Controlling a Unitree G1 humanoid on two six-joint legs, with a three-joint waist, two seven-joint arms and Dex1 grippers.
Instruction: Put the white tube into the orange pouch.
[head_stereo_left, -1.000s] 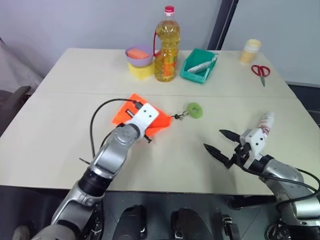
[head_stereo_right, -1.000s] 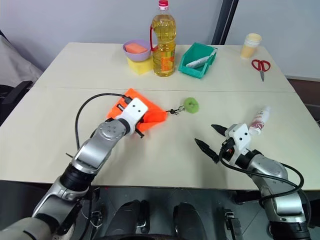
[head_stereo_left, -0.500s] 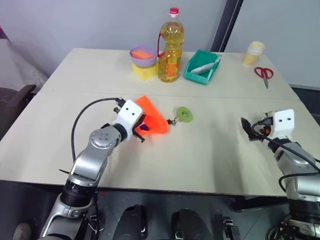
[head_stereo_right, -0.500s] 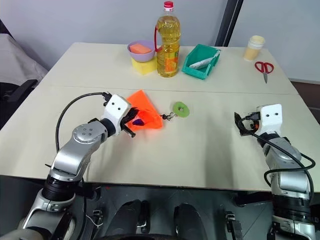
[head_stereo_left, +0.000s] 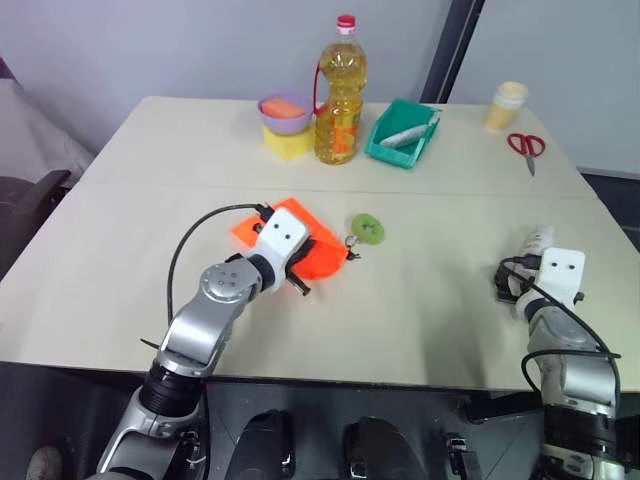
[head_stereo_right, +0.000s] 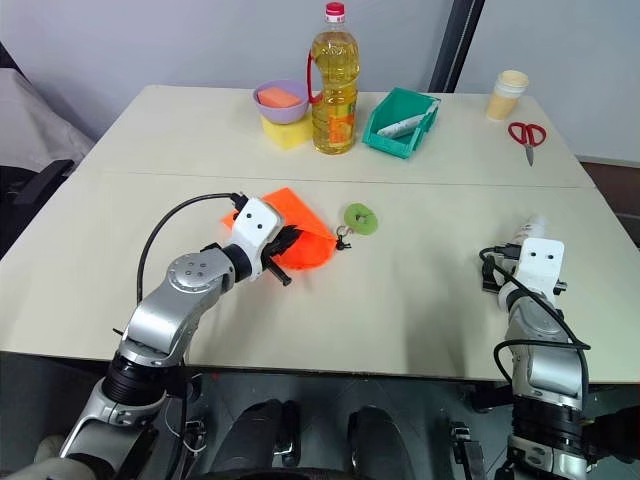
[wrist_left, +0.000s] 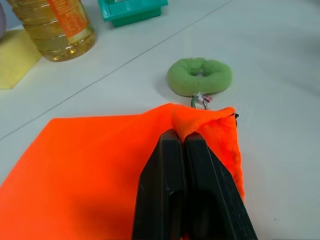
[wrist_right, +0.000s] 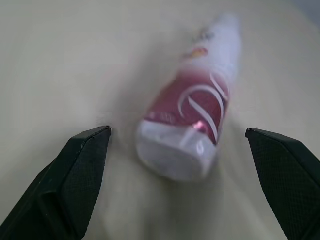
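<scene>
Small white plastic squeeze tube with reddish-pink end (wrist_right: 192, 127) lying on table near right edge, between spread right gripper (wrist_right: 182, 170) fingers; looks light, slippery, squashy, best grasped mid-body. Left gripper (wrist_left: 184, 145) pinching soft orange fabric pouch (wrist_left: 100, 165) rim.

light: bright, even, diffuse from above | shadows: soft and short under the bottle (head_stereo_left: 340, 90) and green bin (head_stereo_left: 402, 133) | glare: faint sheen on the table (head_stereo_left: 420, 300) | blur: right wrist view smeared, white tube (wrist_right: 192, 127) out of focus | left wrist view crisp, black fingers (wrist_left: 186, 195) slightly soft
</scene>
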